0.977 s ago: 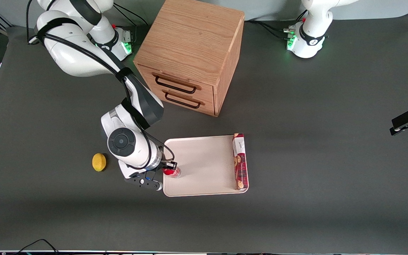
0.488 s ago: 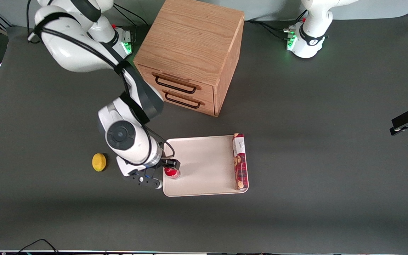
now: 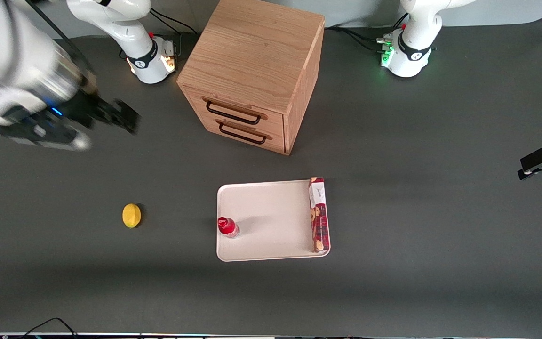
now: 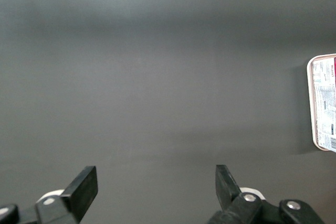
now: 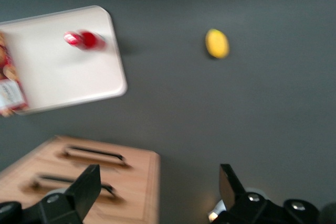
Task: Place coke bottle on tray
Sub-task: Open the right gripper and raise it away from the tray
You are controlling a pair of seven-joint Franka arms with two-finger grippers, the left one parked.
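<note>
Now the claw [image 3: 127,117] hangs wide apart, empty.

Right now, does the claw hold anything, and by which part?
Nothing. The claw is open, high up, away from the bottle standing on the tray.

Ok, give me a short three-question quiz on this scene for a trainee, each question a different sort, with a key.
1. True or false: the coke bottle stands upright on the tray.
2. Multiple choice: what lies along the tray's edge toward the parked arm's end? A) the lemon B) the cookie box C) a spoon.
3. Fill in: the gripper, raised above the table toward the working arm's end, is open and holds ____.

Key: 1 true; 2 B; 3 nothing.
</note>
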